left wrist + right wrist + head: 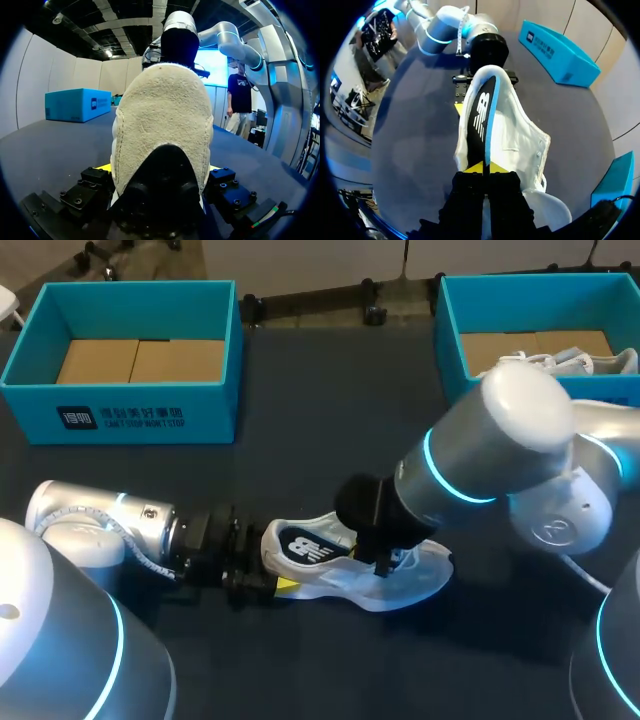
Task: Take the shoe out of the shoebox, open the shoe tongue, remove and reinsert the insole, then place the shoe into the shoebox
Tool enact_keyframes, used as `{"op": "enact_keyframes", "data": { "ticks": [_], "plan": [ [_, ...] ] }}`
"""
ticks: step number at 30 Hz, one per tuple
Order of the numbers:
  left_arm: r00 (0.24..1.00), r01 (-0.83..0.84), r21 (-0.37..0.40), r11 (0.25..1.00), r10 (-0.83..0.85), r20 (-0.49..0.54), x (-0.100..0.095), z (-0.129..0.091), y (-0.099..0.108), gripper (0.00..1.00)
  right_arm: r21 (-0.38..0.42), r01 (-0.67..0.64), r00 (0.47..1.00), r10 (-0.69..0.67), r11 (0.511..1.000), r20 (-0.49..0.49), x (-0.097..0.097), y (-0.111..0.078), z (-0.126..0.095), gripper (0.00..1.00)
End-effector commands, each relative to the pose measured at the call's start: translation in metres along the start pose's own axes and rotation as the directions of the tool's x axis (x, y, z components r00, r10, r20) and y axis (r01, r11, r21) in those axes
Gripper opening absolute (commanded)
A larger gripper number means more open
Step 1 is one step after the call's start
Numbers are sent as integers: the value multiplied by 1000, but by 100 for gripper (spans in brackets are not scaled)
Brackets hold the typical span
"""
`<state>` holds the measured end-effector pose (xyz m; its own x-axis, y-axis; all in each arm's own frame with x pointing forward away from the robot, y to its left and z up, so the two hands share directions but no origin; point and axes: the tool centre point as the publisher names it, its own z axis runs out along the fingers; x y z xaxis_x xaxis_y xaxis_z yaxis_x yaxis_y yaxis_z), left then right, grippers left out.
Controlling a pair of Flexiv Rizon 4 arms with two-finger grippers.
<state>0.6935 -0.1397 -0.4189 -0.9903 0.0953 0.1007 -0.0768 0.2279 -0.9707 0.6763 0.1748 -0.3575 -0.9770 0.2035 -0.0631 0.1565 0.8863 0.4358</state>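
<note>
White shoe (412,582) sat heel-first in the clamp of the left gripper (158,169), yellow tips mostly hidden beside the heel; the right gripper (484,169) pinched the black insole (479,117).

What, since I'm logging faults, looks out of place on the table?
Only the insole: it sticks up edgewise, partly out of the shoe, pinched in the right hand while the left hand clamps the heel. That fits the insole step, so it is probably no fault. Nothing looks spilled or damaged.
</note>
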Motion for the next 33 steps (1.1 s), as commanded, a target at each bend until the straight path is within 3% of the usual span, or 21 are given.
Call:
{"op": "enact_keyframes", "data": {
  "ticks": [1,6,10,21,22,23,24,25,26,28,31,33],
  "plan": [
    [1000,0,-2,1000,0,0,-1,1,0,0,-61,19,1000,-19,998,-11,-2,-2,-10,0],
    [1000,0,-2,1000,0,0,-1,1,0,0,-60,65,997,-68,996,-42,-8,9,-12,0],
    [1000,0,-2,1000,0,0,-1,1,0,0,-45,105,987,-110,993,-119,-13,21,-7,0],
    [1000,0,-2,1000,0,0,-1,1,0,0,24,207,943,-193,978,-270,-11,53,3,1],
    [1000,0,-2,1000,0,0,-1,1,0,0,25,205,944,-191,978,-268,-10,53,2,13],
    [1000,0,-2,1000,0,0,-1,1,0,0,24,205,944,-192,978,-268,-9,53,1,31],
    [1000,0,-2,1000,0,0,-1,1,0,0,25,205,944,-191,978,-269,-8,53,0,38],
    [1000,0,-2,1000,0,0,-1,1,0,0,30,201,945,-185,979,-269,-7,52,-2,56],
    [1000,0,-2,1000,0,0,-1,1,0,0,29,200,945,-185,979,-269,-6,52,-3,62],
    [1000,0,-2,1000,0,0,-1,1,0,0,36,196,945,-179,980,-275,-5,52,-10,57],
    [1000,0,-2,1000,0,0,-1,1,0,0,54,186,945,-163,981,-284,-5,53,-19,60],
    [1000,0,-2,1000,0,0,-1,1,0,0,58,184,943,-159,981,-291,-7,55,-26,51]
  ]
}}
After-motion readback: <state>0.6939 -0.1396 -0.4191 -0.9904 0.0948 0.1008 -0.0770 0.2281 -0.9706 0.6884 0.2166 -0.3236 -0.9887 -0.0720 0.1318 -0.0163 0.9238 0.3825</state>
